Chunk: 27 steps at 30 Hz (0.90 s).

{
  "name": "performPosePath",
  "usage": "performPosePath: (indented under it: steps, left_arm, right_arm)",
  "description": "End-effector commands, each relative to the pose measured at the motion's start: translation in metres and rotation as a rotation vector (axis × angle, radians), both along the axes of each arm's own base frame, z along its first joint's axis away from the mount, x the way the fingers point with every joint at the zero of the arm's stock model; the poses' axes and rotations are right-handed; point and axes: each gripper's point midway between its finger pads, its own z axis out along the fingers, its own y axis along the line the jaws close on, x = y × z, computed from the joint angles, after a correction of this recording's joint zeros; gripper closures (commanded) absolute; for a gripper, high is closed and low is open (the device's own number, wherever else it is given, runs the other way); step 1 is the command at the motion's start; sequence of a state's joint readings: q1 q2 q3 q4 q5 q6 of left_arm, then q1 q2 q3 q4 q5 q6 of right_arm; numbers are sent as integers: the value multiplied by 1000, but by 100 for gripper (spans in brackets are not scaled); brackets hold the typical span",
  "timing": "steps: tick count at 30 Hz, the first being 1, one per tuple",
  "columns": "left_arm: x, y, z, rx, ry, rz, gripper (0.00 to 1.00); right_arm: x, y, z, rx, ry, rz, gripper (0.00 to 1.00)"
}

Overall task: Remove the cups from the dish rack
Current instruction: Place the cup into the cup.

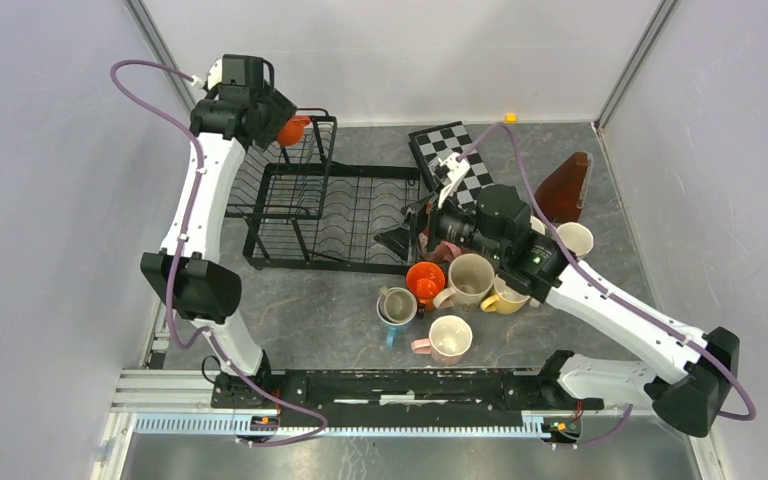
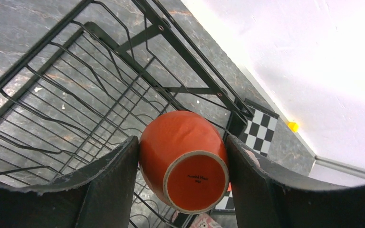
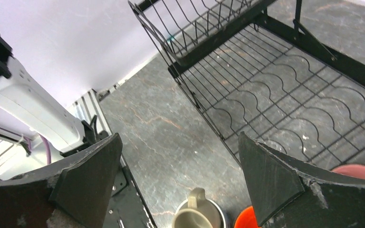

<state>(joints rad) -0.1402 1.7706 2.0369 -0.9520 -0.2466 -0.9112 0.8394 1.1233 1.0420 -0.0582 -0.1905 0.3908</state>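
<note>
My left gripper [image 1: 288, 124] is shut on an orange cup [image 1: 297, 131], held in the air over the back corner of the black wire dish rack [image 1: 330, 215]. In the left wrist view both fingers [image 2: 111, 183] press the sides of the orange cup [image 2: 183, 156], whose base faces the camera, with the dish rack [image 2: 76, 95] below. My right gripper [image 1: 407, 226] stands open and empty at the rack's right end. In the right wrist view it [image 3: 180, 180] hangs over a beige cup [image 3: 197, 216] nested in a blue one. No other cup shows in the rack.
Several cups stand on the table right of the rack: orange [image 1: 425, 280], large beige [image 1: 470, 278], yellow [image 1: 507, 299], pink-and-cream [image 1: 449, 338], white [image 1: 575, 238]. A checkerboard [image 1: 455, 160] and a brown object [image 1: 565, 186] lie at the back right.
</note>
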Motion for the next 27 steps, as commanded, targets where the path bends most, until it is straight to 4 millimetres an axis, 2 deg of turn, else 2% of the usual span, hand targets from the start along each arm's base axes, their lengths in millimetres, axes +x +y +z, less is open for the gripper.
performPosePath:
  steps: [1,15,20,27]
  left_arm:
    - [-14,-10,43,-90,-99,-35,56]
    - [-39,-37,64,-248,-158,-133,56]
    - [-50,-55,69,-344,-174,-195,56]
    - [-64,-77,75,-482,-190,-272,56]
  right_arm:
    - [3,11,61,178,-96,69,2]
    - [30,21,86,291,-124,120,2]
    - [40,25,94,322,-135,133,2]
    - [55,37,94,366,-111,149,3]
